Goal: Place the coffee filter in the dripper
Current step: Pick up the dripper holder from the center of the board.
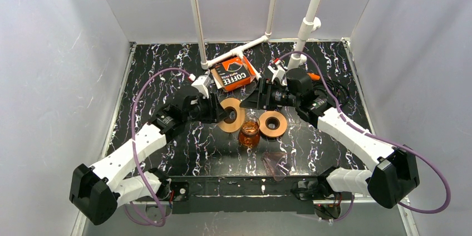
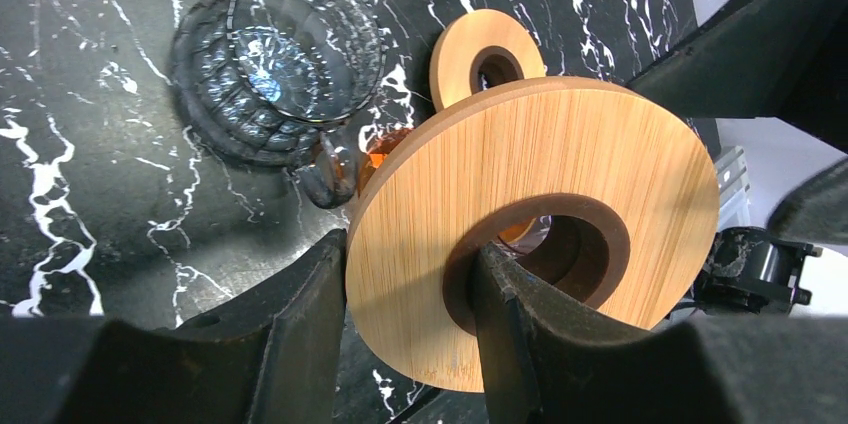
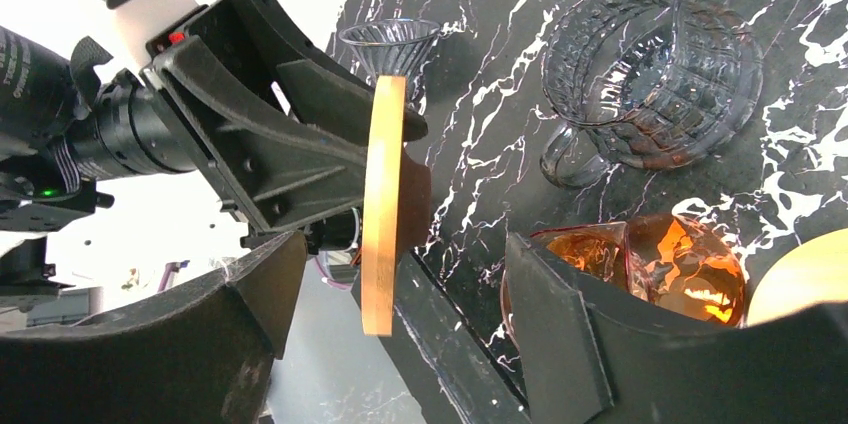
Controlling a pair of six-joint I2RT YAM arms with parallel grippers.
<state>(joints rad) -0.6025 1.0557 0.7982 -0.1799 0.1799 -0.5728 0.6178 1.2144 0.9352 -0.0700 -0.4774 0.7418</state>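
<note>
**Top view.** On the black marbled desk (image 1: 183,150) there are one orange filter box (image 1: 234,73), two wooden rings, one amber glass vessel (image 1: 249,136) and one clear cone (image 1: 275,163). The filter box lies at the back of the desk, behind both hands and touched by neither. No loose filter can be made out. The left hand (image 1: 222,114) grips the first wooden ring (image 1: 232,116). The second wooden ring (image 1: 273,124) lies flat just right of the amber glass vessel. The right hand (image 1: 248,102) sits between the filter box and the rings, close to the held one.

**Left wrist view.** The left hand (image 2: 405,274) is partly closed on the wooden ring (image 2: 560,164). One of its fingers (image 2: 510,344) passes through the hole and the other presses the outer rim. Beyond the ring stands one glass dripper (image 2: 275,69), ribbed and with a handle. A little of the amber glass vessel (image 2: 380,149) shows between the dripper and the held ring. The second wooden ring (image 2: 487,54) lies farther off.

**Right wrist view.** The right hand (image 3: 400,254) is spread wide and holds nothing. The wooden ring (image 3: 383,204) shows edge-on through the gap and touches neither finger. The glass dripper (image 3: 650,84) and the amber glass vessel (image 3: 660,264) lie to one side, with the vessel just beside one finger. The clear cone (image 3: 390,44) stands near the desk's edge.
</note>
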